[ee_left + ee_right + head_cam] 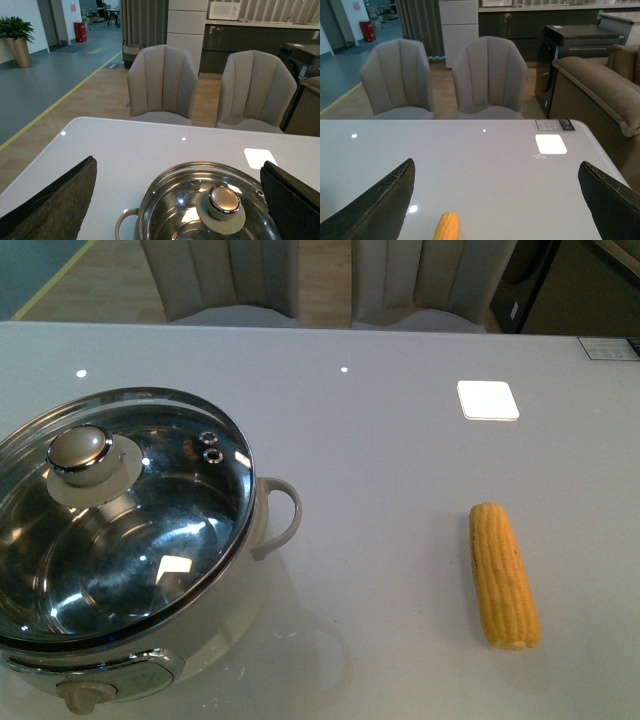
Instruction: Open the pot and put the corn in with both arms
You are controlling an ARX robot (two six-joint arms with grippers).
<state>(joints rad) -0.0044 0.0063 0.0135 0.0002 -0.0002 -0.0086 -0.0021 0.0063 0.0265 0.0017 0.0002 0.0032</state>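
The cream-white pot (255, 570) stands at the table's front left, covered by a glass lid (190, 530) with a round knob (82, 452). The yellow corn (504, 574) lies on the table at the right, lengthwise away from me. Neither arm shows in the front view. In the left wrist view my left gripper (177, 200) is open, its black fingers (55, 205) wide apart above the pot, with the lid knob (224, 201) between them. In the right wrist view my right gripper (495, 200) is open above the table, with the corn's tip (446, 227) between its fingers.
The white glossy table (380, 470) carries bright light reflections, one square patch (488, 400) at the back right. Two beige chairs (162, 82) stand behind the far edge. A sofa and a dark cabinet (580, 55) are off to the right.
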